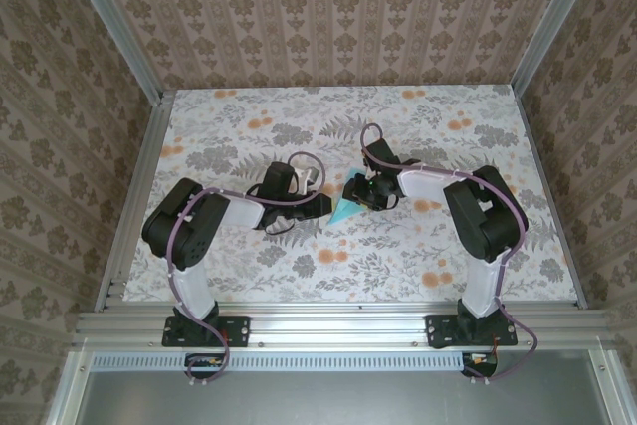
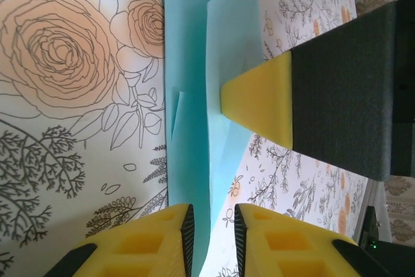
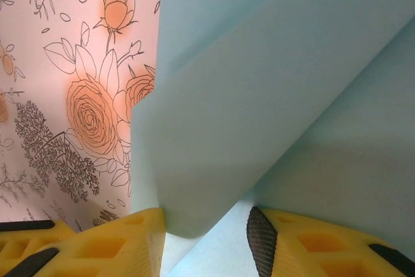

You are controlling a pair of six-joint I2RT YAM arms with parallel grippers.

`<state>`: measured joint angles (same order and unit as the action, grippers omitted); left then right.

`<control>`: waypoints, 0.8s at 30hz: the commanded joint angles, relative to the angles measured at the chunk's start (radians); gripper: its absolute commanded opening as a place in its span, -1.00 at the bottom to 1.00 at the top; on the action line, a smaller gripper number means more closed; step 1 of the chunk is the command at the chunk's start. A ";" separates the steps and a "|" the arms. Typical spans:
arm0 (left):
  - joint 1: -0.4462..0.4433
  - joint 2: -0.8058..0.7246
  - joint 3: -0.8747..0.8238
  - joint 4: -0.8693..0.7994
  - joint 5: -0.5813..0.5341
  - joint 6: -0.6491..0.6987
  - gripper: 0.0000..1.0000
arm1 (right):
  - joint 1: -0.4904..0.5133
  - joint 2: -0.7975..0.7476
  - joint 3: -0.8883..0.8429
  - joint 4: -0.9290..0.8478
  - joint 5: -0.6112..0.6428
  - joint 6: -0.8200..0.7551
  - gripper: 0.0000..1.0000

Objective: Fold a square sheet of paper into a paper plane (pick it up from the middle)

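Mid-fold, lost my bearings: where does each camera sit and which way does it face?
Top external: high behind the bases, looking down at the table, both arms, left pincer and right pincer meeting at the turquoise paper.
Left wrist: on the left arm, looking along its own fingers at the paper on the table; a right-arm fingertip reaches in.
Right wrist: on the right arm, close behind its own fingers, facing a lifted fold.
Shared: every view has the paper.

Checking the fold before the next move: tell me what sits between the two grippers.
The folded blue paper lies on the table between the left gripper and the right gripper, as the top view shows.
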<state>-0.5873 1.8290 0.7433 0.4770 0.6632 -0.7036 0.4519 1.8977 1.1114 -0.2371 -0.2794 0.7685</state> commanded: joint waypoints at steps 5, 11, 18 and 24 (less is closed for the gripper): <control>-0.013 -0.046 -0.012 0.081 0.039 -0.019 -0.59 | 0.005 0.122 0.013 -0.245 0.166 0.041 -0.11; -0.028 -0.020 0.019 0.065 0.047 -0.009 -0.67 | 0.008 0.152 0.019 -0.263 0.186 0.073 -0.15; -0.044 0.011 0.066 0.018 0.043 0.010 -0.71 | 0.016 0.176 0.030 -0.281 0.208 0.108 -0.20; -0.057 0.031 0.108 -0.065 0.027 0.038 -0.77 | 0.021 0.197 0.045 -0.295 0.221 0.123 -0.29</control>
<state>-0.6353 1.8351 0.8230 0.4740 0.6880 -0.7013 0.4706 1.9602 1.2236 -0.3954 -0.2050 0.8677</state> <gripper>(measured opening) 0.119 0.358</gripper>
